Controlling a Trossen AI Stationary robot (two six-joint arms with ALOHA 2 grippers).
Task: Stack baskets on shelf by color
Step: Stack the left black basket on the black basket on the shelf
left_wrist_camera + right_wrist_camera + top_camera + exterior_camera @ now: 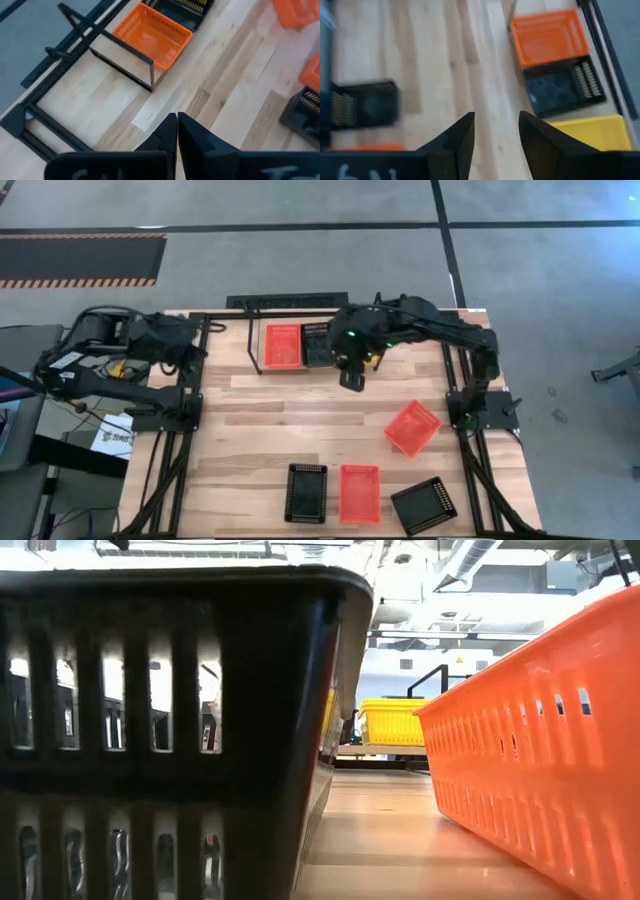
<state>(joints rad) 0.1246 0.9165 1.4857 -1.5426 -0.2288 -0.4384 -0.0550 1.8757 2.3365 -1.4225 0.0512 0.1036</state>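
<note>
On the shelf [250, 348] at the table's far middle, a red-orange basket [282, 345] and a black basket [316, 343] sit side by side. The right wrist view shows a yellow basket [590, 131] beside that black basket [565, 90]. My right gripper [496, 130] hangs open and empty above the table, just on the near side of these baskets [350, 377]. My left gripper [177, 132] is shut on nothing, high over the table's far left part. The shelf's thin rail [122, 62] and the red-orange basket [152, 36] lie ahead of it.
Loose baskets lie on the wooden table: a tilted red-orange one [412, 427] at the right, then a black [306, 492], a red-orange [359, 493] and a black one [423, 506] along the near edge. A black frame [190, 420] borders the tabletop. Bare wood lies mid-table.
</note>
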